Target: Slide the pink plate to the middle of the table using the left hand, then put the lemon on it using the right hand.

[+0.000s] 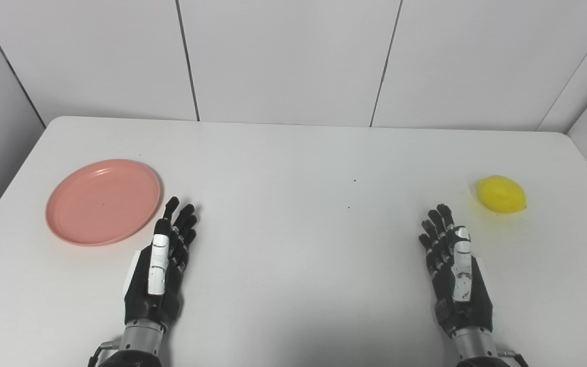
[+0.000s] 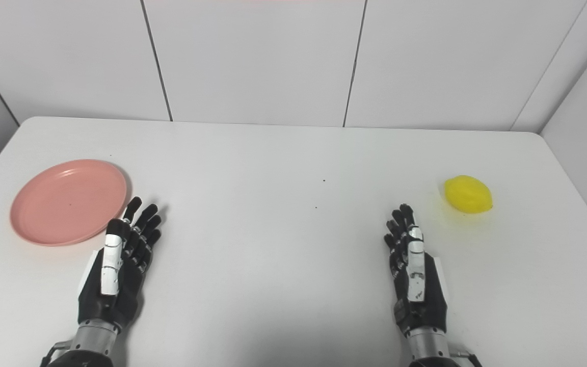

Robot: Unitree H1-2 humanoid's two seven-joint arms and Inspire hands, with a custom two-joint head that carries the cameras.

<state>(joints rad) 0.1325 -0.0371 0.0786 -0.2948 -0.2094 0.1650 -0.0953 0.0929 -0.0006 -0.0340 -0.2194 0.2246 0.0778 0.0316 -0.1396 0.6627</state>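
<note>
Plate (image 1: 103, 201) sits far left on table (image 1: 293, 153), not yet slid; nothing on it. Lemon (image 1: 501, 193) lies far right, well apart from plate, bare table between.

L hand (image 1: 161, 265) low over table just beside plate's near-right rim, not touching; fingers extended and apart, holding nothing. R hand (image 1: 454, 267) near lemon, below-left of it, no contact; fingers likewise spread, empty.

Step in hand, by my judgement: slide plate to centre w/ L hand. Recommend: L hand must first pass over to plate's far-left rim, or press flat on its face, then drag rightward. Keep pressure light and even; shallow rim may tip or skid if caught on one edge. Stop at table middle. R hand to wait clear of path.

Only container is plate: empty.
</note>
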